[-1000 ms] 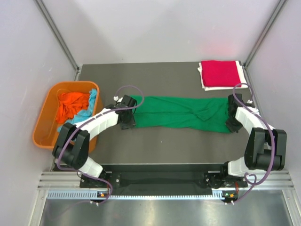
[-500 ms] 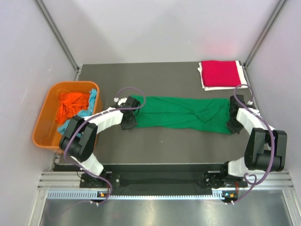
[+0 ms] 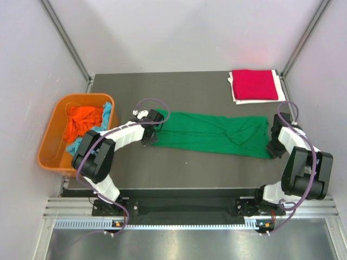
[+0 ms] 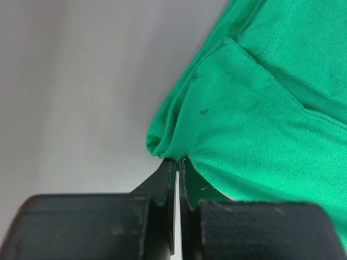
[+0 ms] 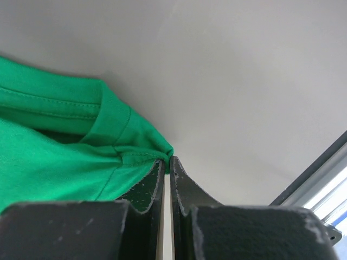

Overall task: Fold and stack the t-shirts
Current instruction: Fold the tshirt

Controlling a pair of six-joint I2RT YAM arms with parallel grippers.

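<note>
The bright green t-shirt (image 3: 211, 132) lies stretched in a long band across the middle of the table. My left gripper (image 3: 150, 138) is shut on its near-left corner; the left wrist view shows the cloth (image 4: 249, 124) bunched at the tips of the left gripper (image 4: 178, 160). My right gripper (image 3: 272, 147) is shut on the shirt's near-right corner, where a green hem (image 5: 59, 151) is pinched at the tips of the right gripper (image 5: 167, 158). A folded crimson red t-shirt (image 3: 254, 84) rests at the back right. Orange (image 3: 84, 120) and light blue (image 3: 106, 115) t-shirts lie crumpled in the tub.
The orange plastic tub (image 3: 54, 116) stands on the table at its left edge. A white cloth (image 3: 281, 82) shows under the red shirt. Metal frame posts run up the back corners, and a rail (image 3: 190, 208) crosses the near edge between the arm bases.
My left gripper has shut on the green shirt's left corner. The right gripper has drawn its corner slightly right and nearer, so the shirt lies more stretched.
</note>
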